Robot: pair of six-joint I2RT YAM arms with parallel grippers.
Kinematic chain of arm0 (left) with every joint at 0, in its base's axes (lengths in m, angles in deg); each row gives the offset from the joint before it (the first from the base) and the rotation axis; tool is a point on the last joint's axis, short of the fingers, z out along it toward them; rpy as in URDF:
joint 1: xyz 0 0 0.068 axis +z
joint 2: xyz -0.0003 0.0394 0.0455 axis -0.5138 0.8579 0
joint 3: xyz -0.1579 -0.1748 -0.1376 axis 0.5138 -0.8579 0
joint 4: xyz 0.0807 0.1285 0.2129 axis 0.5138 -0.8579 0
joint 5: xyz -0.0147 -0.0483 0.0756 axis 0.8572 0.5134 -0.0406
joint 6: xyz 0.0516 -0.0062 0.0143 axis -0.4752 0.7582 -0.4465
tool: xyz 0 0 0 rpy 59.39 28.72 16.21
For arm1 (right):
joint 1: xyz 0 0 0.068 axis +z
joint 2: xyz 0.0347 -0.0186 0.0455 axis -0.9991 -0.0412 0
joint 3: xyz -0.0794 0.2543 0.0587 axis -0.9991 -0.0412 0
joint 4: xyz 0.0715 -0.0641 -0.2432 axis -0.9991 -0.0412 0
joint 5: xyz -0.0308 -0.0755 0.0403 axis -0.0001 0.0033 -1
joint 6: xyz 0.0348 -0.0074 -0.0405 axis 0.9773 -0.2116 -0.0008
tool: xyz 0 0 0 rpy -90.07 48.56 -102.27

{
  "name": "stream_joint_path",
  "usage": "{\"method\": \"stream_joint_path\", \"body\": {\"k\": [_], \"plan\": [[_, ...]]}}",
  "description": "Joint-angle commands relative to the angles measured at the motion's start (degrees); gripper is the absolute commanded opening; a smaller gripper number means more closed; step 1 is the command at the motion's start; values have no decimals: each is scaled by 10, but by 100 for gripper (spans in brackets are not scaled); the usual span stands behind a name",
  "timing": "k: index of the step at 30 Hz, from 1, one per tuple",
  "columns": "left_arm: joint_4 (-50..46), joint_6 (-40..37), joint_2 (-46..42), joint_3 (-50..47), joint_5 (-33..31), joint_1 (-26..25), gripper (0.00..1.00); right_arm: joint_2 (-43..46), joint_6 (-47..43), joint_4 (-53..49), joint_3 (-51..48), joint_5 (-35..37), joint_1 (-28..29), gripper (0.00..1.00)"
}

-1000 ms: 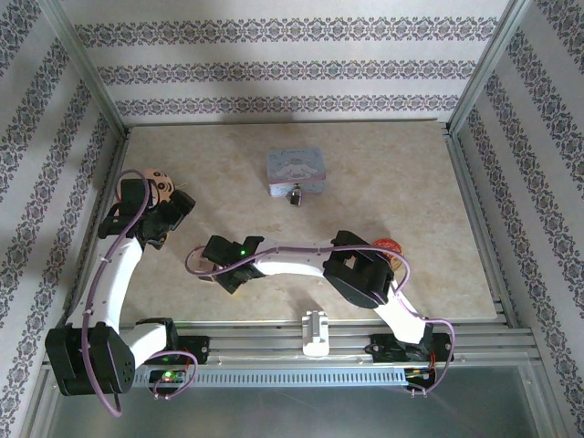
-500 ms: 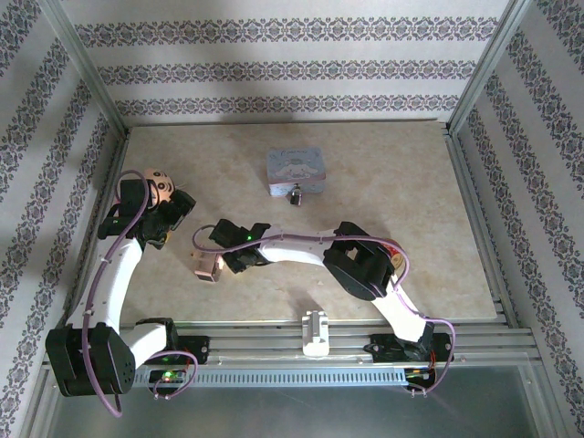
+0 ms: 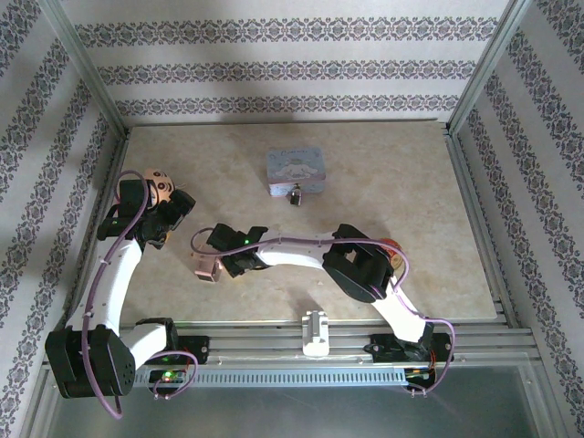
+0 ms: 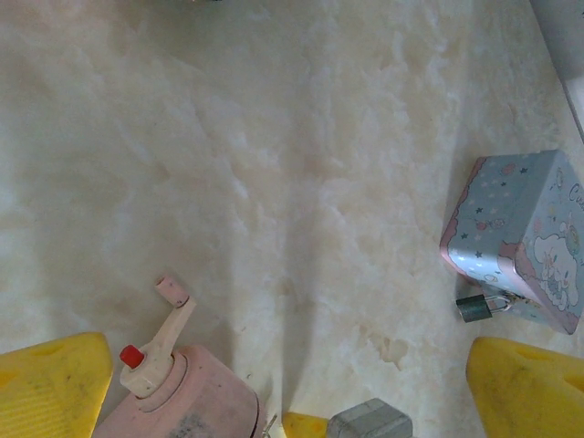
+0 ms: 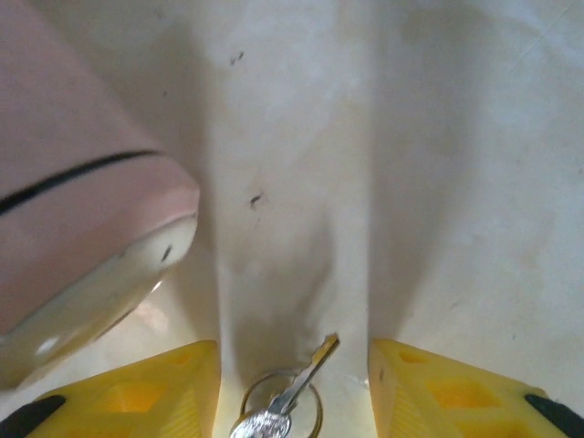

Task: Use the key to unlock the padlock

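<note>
the key (image 5: 290,394) lies flat on the beige tabletop on a thin wire ring, its blade pointing away from the wrist. it sits in the gap between the yellow fingers (image 5: 456,392) of the right gripper (image 3: 222,262). those fingers stand apart, one on each side, with bare surface showing between each and the key; nothing is clamped. to the left in the right wrist view is a pink and cream box (image 5: 82,201), its corner near the key but not touching it. from above, the right gripper sits low beside that box, left of the table's centre, with its arm stretched across from the right base.

the padlock (image 3: 295,194) is well apart from the key, farther back near the middle. it rests against the front of a pale-blue cartoon tin (image 3: 297,169), shackle toward the tin. the left gripper (image 3: 175,212) hovers near the left edge, jaws spread wide, holding nothing.

the table (image 3: 411,182) is a pale marbled beige sheet with faint stains, framed by aluminium rails. a white block (image 3: 316,332) sits on the near rail. striped floral wallpaper (image 3: 274,68) covers the three walls around it.
</note>
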Motion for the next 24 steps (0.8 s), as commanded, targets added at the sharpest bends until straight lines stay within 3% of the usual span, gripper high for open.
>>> {"method": "stream_joint_path", "body": {"k": [1, 6, 16, 24], "plan": [[6, 3, -9, -4, 5, 9, 99, -2, 20, -78, 9, 11, 19, 44], [6, 4, -14, -6, 8, 9, 99, -2, 20, -93, 9, 21, 28, 38], [5, 0, -18, -5, 6, 9, 99, 4, 33, -63, -4, 30, 15, 6], [14, -12, -18, 0, 22, 9, 99, 60, 31, 4, -73, -8, -10, 0]]}}
